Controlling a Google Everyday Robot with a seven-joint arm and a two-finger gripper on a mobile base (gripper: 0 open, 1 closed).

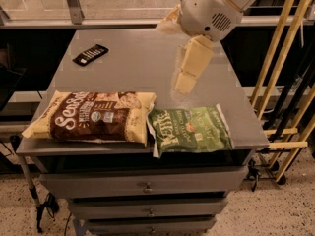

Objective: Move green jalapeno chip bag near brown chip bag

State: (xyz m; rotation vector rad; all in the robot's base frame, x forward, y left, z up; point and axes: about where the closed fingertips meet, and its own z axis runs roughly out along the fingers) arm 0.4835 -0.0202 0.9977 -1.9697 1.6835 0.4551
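Observation:
The green jalapeno chip bag [189, 130] lies flat at the front of the grey table [138, 58], its left end touching the right end of the brown chip bag [93, 117]. The brown bag lies along the front left edge and hangs slightly over the left corner. My gripper [184, 82] hangs above the table, behind and above the green bag. It is empty, with cream fingers [193, 63] pointing down and to the left, and looks open.
A small black snack bar lies at the table's back left. Yellow wooden poles [275, 58] lean just right of the table. Drawers [145, 186] sit below the table top. A glass railing runs behind.

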